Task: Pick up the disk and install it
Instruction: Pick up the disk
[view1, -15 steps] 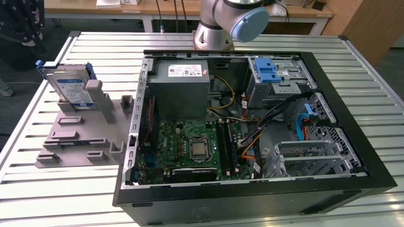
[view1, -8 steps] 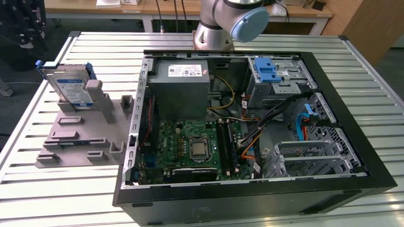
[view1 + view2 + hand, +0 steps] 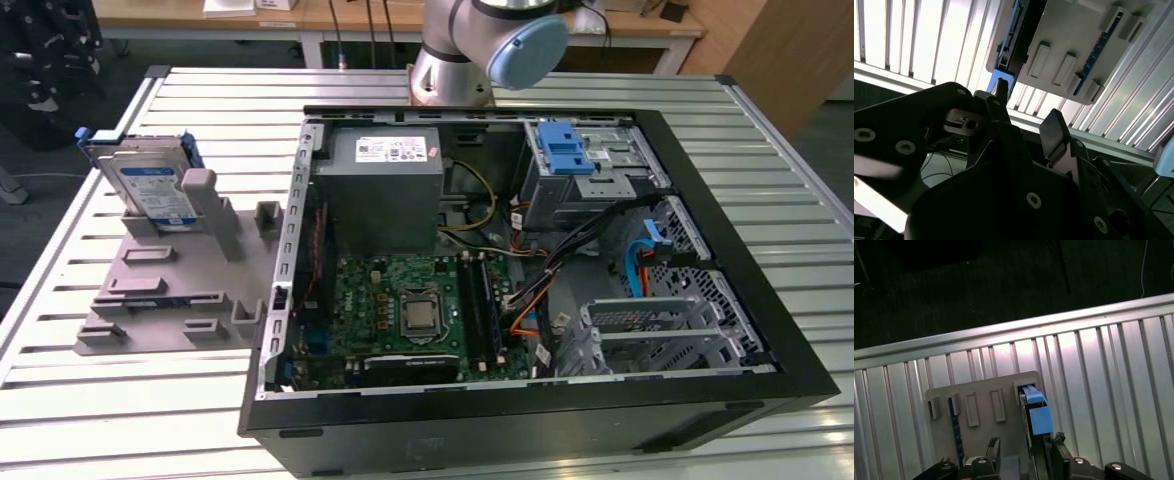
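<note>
One disk (image 3: 1036, 414) upright in grey holder (image 3: 979, 432), apart from spread end effector (image 3: 1025, 443)

Disk (image 3: 150, 188): silver, blue-and-white label, blue side rails. Holder (image 3: 167, 290): plain grey. Surface (image 3: 134, 400): silver, ribbed stripe pattern. Case (image 3: 534, 430): black. Motherboard (image 3: 400, 310): green. Latch (image 3: 567, 150): blue. Power supply (image 3: 387, 195): grey, white sticker. Tool (image 3: 1026, 107): black. Arm cap (image 3: 527, 50): pale blue.

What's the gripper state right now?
Gripper: open, holding nothing. The disk stands in the grey holder.
</note>
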Robot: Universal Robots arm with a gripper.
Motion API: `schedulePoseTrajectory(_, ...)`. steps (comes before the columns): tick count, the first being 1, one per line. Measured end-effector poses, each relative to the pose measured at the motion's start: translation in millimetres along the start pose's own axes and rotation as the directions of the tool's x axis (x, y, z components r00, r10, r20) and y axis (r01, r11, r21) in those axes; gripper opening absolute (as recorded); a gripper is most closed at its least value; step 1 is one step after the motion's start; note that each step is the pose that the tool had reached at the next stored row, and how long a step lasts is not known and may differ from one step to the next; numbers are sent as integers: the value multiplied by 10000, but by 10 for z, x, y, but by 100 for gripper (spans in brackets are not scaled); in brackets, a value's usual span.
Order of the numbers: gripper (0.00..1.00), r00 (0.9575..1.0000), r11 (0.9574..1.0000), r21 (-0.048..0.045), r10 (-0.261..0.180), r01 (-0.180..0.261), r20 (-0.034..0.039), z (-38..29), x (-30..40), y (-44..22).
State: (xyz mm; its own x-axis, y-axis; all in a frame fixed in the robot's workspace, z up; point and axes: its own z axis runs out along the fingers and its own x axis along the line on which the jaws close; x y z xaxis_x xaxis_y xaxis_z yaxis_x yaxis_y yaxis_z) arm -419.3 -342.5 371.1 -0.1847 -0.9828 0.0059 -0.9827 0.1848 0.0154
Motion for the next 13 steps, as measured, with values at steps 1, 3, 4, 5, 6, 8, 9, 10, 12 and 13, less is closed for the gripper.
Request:
schedulePoseTrajectory(1,53,10000,10000,5,-57,57,1,7,1,2)
schedulePoseTrajectory(3,53,9996,9996,5,-270,270,-4,18,1,3)
schedulePoseTrajectory(4,53,9991,9991,6,-431,431,-7,23,1,3)
schedulePoseTrajectory(5,53,9981,9981,7,-611,611,-10,29,1,3)
schedulePoseTrajectory(6,53,9969,9969,8,-787,787,-12,35,1,3)
schedulePoseTrajectory(8,53,9957,9957,8,-921,921,-15,41,2,9)
schedulePoseTrajectory(9,53,9957,9957,8,-921,921,-14,41,2,9)
schedulePoseTrajectory(10,53,9957,9957,8,-923,923,-15,41,2,10)
schedulePoseTrajectory(12,53,9957,9957,8,-922,922,-14,42,2,10)
schedulePoseTrajectory(13,53,9957,9957,7,-922,922,-15,42,2,11)
